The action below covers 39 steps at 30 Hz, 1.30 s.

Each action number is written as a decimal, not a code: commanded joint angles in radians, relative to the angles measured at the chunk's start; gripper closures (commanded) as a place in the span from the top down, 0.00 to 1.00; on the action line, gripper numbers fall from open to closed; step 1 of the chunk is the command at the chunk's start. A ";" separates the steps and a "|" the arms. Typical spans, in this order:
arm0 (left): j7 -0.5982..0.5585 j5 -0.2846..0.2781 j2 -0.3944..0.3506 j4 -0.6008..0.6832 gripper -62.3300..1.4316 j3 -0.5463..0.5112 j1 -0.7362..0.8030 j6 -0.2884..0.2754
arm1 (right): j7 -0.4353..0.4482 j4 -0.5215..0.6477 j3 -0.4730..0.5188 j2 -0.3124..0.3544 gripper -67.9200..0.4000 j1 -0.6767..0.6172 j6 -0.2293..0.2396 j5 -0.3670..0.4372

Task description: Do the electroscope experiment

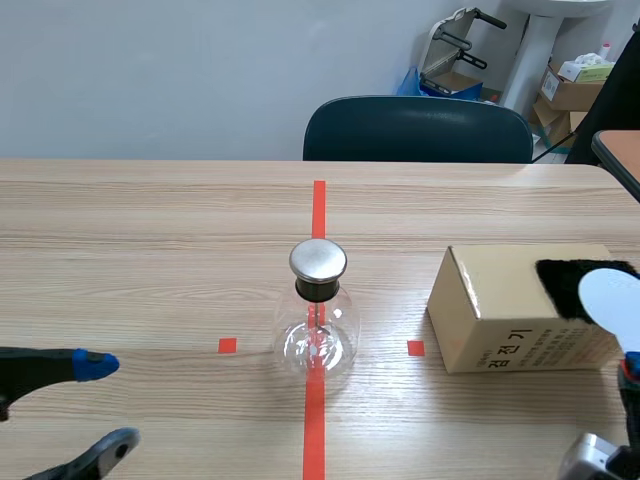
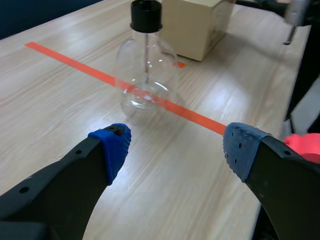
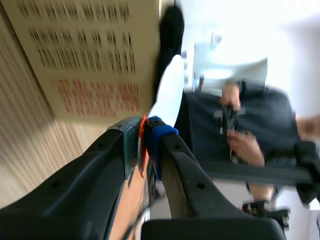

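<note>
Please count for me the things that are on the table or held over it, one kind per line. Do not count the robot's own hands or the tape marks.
glass electroscope flask: 1
cardboard box: 1
black fuzzy cloth, lying on the box: 1
white paddle, held in the right hand: 1
Total: 4

One flask (image 1: 317, 322), one box (image 1: 498, 312), one paddle (image 1: 612, 297), one cloth (image 1: 418, 130)

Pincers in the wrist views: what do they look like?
The left pincer has two thick, tapered black fingers with small round holes, tipped with blue dotted pads. The right pincer looks alike, but one pad is greyish.
</note>
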 commanded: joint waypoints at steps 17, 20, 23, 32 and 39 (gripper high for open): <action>0.298 0.060 0.336 -0.116 0.39 -0.003 -0.269 0.029 | -0.048 0.008 0.005 0.013 0.03 0.000 -0.024 -0.009; 0.306 0.100 0.388 -0.166 0.32 -0.003 -0.298 0.049 | -0.018 0.008 0.004 0.013 0.03 0.001 -0.039 -0.015; 0.306 0.130 0.435 -0.217 0.21 -0.003 -0.322 0.064 | -0.013 0.014 0.004 0.013 0.03 0.014 -0.050 -0.014; 0.308 0.244 0.523 -0.314 0.08 -0.003 -0.341 0.076 | -0.055 0.220 0.002 0.013 0.03 0.014 0.055 0.027; 0.292 0.322 0.562 -0.360 0.08 -0.003 -0.341 0.075 | -0.156 0.402 -0.026 0.014 0.03 0.014 0.165 0.030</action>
